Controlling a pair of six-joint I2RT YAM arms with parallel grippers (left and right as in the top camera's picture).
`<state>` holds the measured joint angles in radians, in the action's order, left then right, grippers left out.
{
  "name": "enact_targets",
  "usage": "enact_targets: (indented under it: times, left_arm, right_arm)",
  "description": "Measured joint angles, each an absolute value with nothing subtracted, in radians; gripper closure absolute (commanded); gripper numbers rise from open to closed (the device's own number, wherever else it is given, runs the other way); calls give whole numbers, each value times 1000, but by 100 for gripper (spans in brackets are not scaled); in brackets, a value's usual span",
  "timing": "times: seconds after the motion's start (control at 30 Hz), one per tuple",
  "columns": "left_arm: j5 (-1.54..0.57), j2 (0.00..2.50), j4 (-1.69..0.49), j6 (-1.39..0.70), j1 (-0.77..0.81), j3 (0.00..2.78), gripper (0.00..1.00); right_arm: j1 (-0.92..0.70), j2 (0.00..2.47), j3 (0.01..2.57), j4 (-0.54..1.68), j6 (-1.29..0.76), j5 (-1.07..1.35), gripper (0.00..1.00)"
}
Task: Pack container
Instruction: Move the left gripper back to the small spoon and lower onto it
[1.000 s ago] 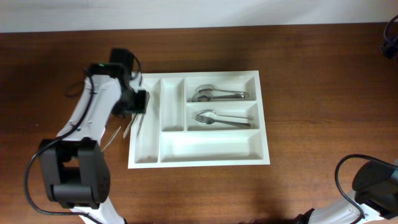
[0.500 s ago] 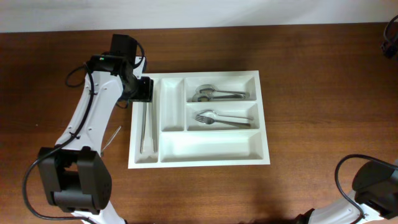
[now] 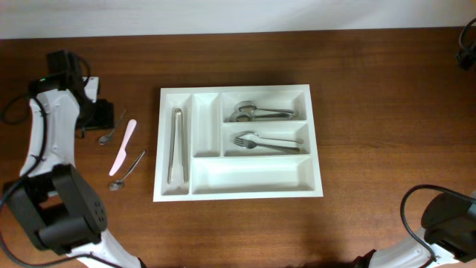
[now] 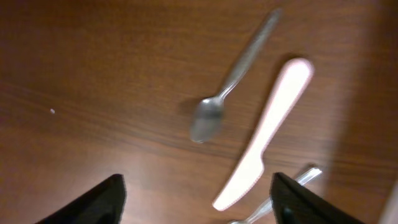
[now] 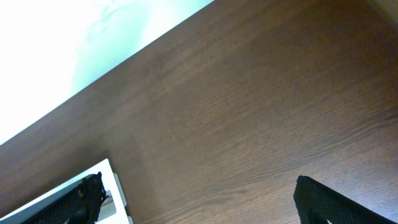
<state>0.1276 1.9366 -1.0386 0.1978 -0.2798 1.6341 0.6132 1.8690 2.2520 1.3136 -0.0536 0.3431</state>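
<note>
The white container lies mid-table. Metal tongs lie in its leftmost narrow compartment, spoons in the top right one, forks in the middle right one. My left gripper is open and empty, left of the container, above loose cutlery. In the left wrist view my gripper hovers over a small metal spoon and a pink plastic knife. My right gripper is open and empty above bare table.
On the table left of the container lie the small spoon, the pink knife and another metal utensil. A dark object sits at the far right edge. The right arm's base is at bottom right.
My left gripper has let the tongs go into the leftmost narrow compartment and swung away to the left, over the loose cutlery. The right arm has not moved.
</note>
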Motion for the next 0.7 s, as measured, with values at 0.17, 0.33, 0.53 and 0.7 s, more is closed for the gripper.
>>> enact_targets:
  times: [0.17, 0.33, 0.53, 0.7]
  left_arm:
    - [94, 2044, -994, 326, -319, 1633, 44]
    - [73, 2138, -960, 459, -315, 1632, 53]
    - [66, 2177, -957, 513, -315, 1628, 57]
    - [80, 2179, -961, 528, -315, 1628, 64]
  right_arm:
    - [613, 1869, 2252, 1314, -54, 343, 1]
    - [613, 1869, 2252, 1314, -53, 343, 1]
    - [613, 1869, 2252, 1314, -53, 343, 1]
    - [613, 1869, 2252, 1314, -53, 343, 1]
